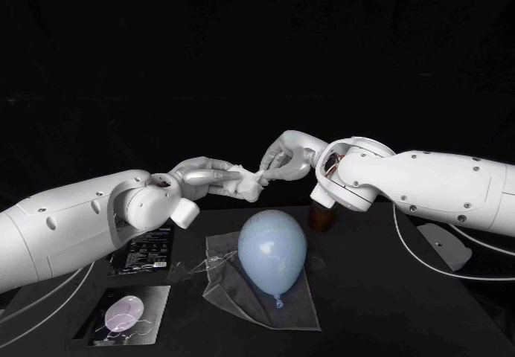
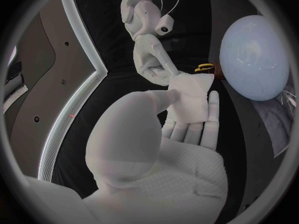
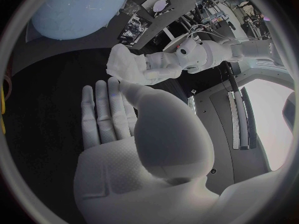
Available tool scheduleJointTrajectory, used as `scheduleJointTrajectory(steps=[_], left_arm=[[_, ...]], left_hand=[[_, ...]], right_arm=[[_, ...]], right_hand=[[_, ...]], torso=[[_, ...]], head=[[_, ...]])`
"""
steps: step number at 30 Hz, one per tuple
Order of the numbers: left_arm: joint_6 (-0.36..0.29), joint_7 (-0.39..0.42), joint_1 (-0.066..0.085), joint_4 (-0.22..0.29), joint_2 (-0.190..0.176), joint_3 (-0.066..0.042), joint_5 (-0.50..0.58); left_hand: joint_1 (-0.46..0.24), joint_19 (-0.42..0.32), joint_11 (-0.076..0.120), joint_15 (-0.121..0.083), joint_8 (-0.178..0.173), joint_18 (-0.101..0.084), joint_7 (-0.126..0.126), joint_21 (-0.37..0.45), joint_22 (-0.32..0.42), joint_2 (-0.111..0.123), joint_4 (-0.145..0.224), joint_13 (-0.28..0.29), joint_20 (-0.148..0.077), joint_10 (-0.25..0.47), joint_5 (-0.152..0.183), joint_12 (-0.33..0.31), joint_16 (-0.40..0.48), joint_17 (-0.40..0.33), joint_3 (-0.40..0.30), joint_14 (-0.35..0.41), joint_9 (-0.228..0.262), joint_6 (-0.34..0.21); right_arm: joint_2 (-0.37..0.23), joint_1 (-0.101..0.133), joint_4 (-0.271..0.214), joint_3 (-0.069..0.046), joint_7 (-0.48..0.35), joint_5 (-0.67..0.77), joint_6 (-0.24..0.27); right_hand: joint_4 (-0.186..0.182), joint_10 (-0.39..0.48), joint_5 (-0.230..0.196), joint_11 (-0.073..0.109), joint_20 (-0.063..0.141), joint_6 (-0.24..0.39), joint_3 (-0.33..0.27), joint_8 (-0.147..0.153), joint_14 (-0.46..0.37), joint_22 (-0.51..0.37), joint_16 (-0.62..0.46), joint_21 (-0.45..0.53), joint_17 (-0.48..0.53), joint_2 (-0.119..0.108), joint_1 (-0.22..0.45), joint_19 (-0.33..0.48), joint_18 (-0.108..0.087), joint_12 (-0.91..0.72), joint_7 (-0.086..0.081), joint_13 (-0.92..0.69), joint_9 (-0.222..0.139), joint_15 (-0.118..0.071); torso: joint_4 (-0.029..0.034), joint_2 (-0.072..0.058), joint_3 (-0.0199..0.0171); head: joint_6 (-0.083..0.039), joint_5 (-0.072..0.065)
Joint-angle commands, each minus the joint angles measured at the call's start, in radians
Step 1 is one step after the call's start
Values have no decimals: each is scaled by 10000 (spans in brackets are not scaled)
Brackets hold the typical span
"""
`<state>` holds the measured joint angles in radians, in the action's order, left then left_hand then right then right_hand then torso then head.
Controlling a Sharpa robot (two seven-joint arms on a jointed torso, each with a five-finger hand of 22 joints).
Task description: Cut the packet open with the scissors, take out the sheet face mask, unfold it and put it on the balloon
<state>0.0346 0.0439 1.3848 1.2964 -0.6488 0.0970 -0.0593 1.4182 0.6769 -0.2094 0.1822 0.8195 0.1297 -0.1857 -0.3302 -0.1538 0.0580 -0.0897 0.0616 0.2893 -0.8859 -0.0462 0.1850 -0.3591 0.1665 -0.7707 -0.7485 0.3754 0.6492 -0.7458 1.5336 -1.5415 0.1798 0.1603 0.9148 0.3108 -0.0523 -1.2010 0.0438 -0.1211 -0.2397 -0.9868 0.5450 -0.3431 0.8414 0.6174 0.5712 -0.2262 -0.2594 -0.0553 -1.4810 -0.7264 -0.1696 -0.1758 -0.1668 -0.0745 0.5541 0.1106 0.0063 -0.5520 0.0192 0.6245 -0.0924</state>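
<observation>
White folded sheet face mask, one piece, is held in the air above the black table, pinched between the thumb and fingers of the left hand. The right hand meets it from the other side, fingertips gripping its corner. One pale blue balloon lies below on one grey cloth. Two flat packets lie beside the cloth: one black printed packet, one grey pictured packet.

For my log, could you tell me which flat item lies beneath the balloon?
The grey cloth; the black packet and the picture card lie apart from it.
</observation>
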Motion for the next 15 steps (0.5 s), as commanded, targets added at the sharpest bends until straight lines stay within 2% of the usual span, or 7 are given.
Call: scheduleJointTrajectory(steps=[1, 2, 6, 8, 12, 15], left_arm=[[761, 279, 11, 27, 24, -13, 668], [859, 280, 11, 29, 24, -13, 714], [1102, 254, 10, 40, 30, -13, 822], [1176, 236, 10, 43, 33, -13, 849], [1258, 167, 10, 37, 31, -13, 893], [1248, 130, 9, 31, 25, -13, 944]], left_hand=[[-104, 289, -34, -16, 812, 248, -752, 219, 214, -326, -35, 5, 5, -151, -25, -294, 325, -161, -430, -432, 1687, -774], [-249, 428, -71, -9, 1306, 289, -833, 341, 328, -361, -68, 12, 7, -205, -25, -400, 478, -231, -745, -653, 1941, -1203], [-645, 775, -124, -64, 2306, 393, -954, 547, 541, -433, -190, 28, -1, -178, -19, -472, 685, -315, -1416, -1197, 2456, -2044], [-790, 911, -132, -64, 2620, 430, -967, 617, 616, -432, -208, 33, -5, -162, -18, -453, 798, -354, -1633, -1281, 2607, -2275], [-929, 1173, -137, -79, 2871, 506, -986, 624, 666, -439, -223, 36, -22, -122, -19, -431, 862, -369, -1822, -1452, 2710, -2487], [-1003, 1548, -107, -137, 3026, 552, -974, 554, 680, -369, -77, 45, -99, -172, -22, -355, 881, -366, -1921, -1698, 2724, -2557]], right_arm=[[22, 2, -2, -7, -168, -148, -36], [28, 2, 5, -7, -177, -174, -29], [61, 2, 54, -7, -197, -237, -33], [68, 2, 66, -7, -201, -260, -46], [71, 1, 101, -7, -197, -287, -56], [66, 1, 141, -7, -172, -274, -68]], right_hand=[[56, 36, 42, 49, -19, -20, 38, -16, -30, 33, 21, -45, -9, 76, 64, 77, -82, 50, -1, 13, 26, 68], [63, 43, 42, 44, -21, -8, 47, -15, -38, 47, 18, -50, -7, 82, 79, 91, -81, 53, -6, 15, 31, 73], [71, 53, 42, 39, -23, 4, 56, -14, -48, 60, 15, -55, -6, 87, 94, 104, -80, 58, -11, 18, 36, 77], [71, 53, 42, 39, -23, 4, 56, -14, -48, 60, 15, -55, -6, 87, 94, 104, -80, 58, -11, 18, 36, 77], [85, 69, 42, 32, -27, 20, 68, -15, -60, 82, 12, -63, -4, 92, 116, 123, -78, 65, -17, 22, 46, 83], [88, 71, 42, 31, -28, 23, 71, -16, -62, 86, 11, -64, -4, 93, 120, 128, -77, 66, -18, 22, 48, 85]], torso=[[0, -2, 0], [0, -2, 0], [-2, 0, 2], [4, 0, 1], [-2, -3, 1], [-2, 0, 3]], head=[[7, 3], [7, 3], [17, -7], [23, 1], [24, -4], [35, -1]])
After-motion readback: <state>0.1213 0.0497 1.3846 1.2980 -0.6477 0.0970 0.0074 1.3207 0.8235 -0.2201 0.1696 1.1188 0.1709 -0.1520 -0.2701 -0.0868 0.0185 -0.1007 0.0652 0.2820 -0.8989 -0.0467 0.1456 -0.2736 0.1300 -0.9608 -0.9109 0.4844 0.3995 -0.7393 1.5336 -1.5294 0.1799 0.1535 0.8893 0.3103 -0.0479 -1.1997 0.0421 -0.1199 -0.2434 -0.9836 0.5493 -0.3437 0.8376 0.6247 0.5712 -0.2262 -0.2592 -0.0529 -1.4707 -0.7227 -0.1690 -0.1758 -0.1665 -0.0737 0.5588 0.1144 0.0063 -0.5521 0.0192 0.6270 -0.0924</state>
